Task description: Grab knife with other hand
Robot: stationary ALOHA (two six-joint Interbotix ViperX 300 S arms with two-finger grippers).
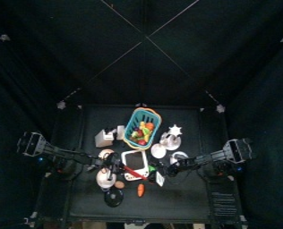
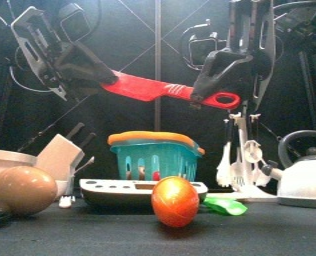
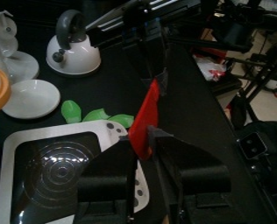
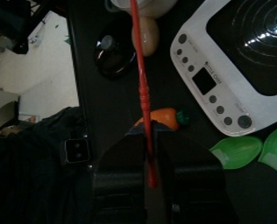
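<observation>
A red knife (image 2: pixel 154 89) hangs in the air above the table, nearly level, its ringed handle end (image 2: pixel 225 99) at the right. My left gripper (image 2: pixel 102 79) is shut on its left end and my right gripper (image 2: pixel 202 91) is shut on it near the ring. In the left wrist view the red knife (image 3: pixel 151 105) runs out from between the jaws of the left gripper (image 3: pixel 144 147). In the right wrist view the knife (image 4: pixel 138 70) shows as a thin red line rising from the right gripper (image 4: pixel 151 149).
Below the knife stand a teal basket (image 2: pixel 154 160), a flat cooker plate (image 2: pixel 114 191), an orange toy carrot and green pieces (image 2: pixel 229 205). A white kettle (image 2: pixel 305 172) and hanging white utensils (image 2: pixel 241 160) are at the right, a brown egg (image 2: pixel 21 190) at the left.
</observation>
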